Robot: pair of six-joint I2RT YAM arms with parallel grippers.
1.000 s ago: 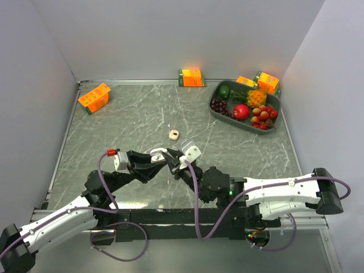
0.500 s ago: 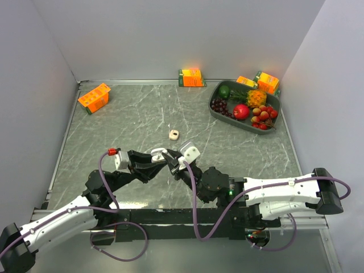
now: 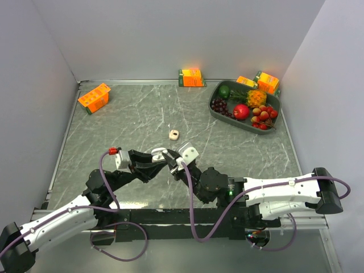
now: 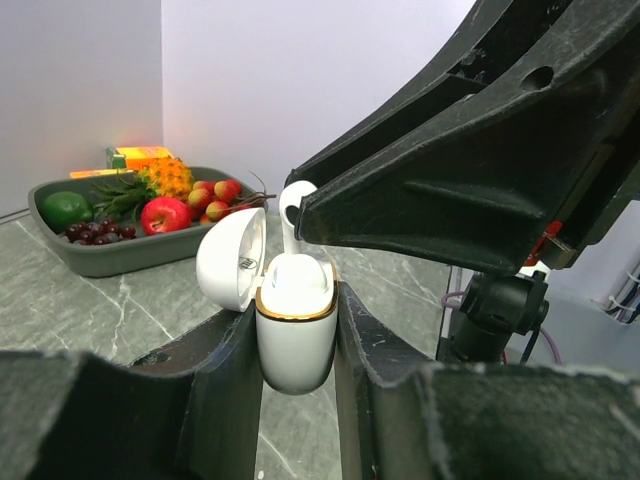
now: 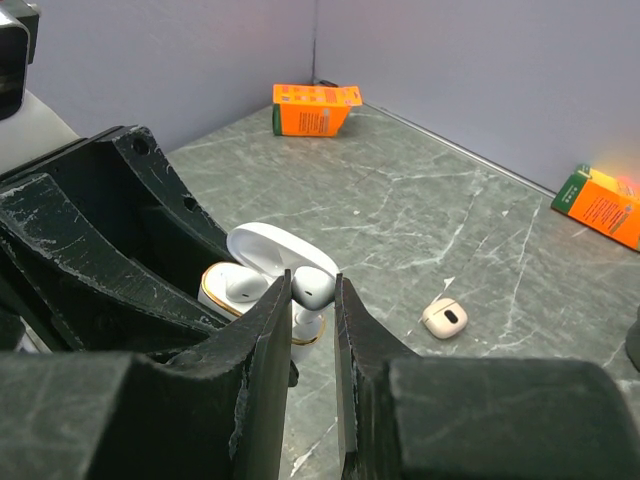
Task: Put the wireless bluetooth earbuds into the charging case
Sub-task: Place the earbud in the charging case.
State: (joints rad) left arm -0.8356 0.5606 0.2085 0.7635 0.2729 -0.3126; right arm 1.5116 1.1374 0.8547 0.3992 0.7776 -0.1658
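Note:
My left gripper (image 4: 297,305) is shut on a white charging case (image 4: 295,340) with a gold rim, held upright above the table with its lid (image 4: 232,258) swung open. My right gripper (image 5: 313,296) is shut on a white earbud (image 5: 316,284), head up, stem pointing down into the case's right socket. A second earbud (image 5: 226,286) sits in the left socket. In the top view the two grippers meet at the case (image 3: 158,152) near the table's front middle.
A small beige case (image 3: 174,135) lies on the marble table behind the grippers. A grey tray (image 3: 214,111) of fruit stands at the back right. Orange cartons stand at the back left (image 3: 94,97), back middle (image 3: 191,77) and back right (image 3: 267,82).
The right wrist has edged slightly left, toward the held case. The left arm and case have stayed put.

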